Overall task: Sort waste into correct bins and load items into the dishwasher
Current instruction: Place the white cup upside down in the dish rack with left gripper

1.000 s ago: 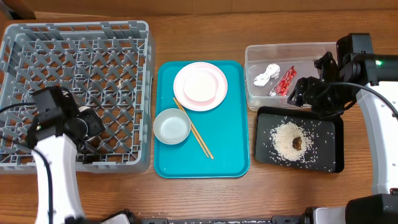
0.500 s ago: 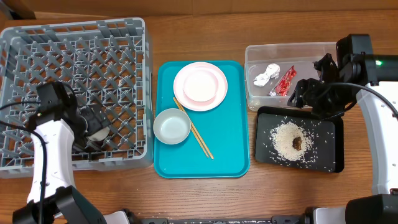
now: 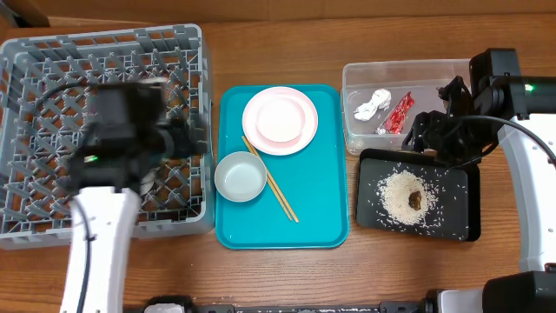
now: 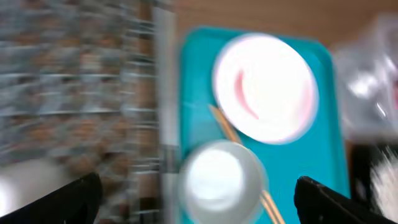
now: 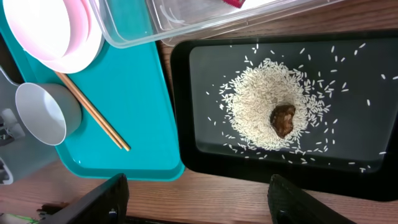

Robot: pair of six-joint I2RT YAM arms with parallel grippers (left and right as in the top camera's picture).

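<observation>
Rice grains (image 3: 401, 193) and a brown lump (image 3: 416, 198) are seen on the black tray (image 3: 460, 222). On the teal tray (image 3: 321, 200), a grey bowl (image 3: 240, 176) is set beside two chopsticks (image 3: 271, 181). Beyond them a pink bowl (image 3: 280, 117) is stacked on the white plate (image 3: 252, 130). The tissue (image 3: 372, 105) and red wrapper (image 3: 400, 111) are contained in the clear tub (image 3: 391, 69). The left gripper (image 4: 198, 186), blurred at the right edge of the rack (image 3: 52, 52), and the right gripper (image 5: 199, 186) are both spread wide and empty.

Both arms have white links and blocky black wrists. The left arm (image 3: 102, 228) is motion-blurred. The right arm (image 3: 532, 174) shows 1 small green light (image 3: 527, 87) and a thin black cable (image 3: 531, 132). The fingers (image 5: 93, 202) are matte black.
</observation>
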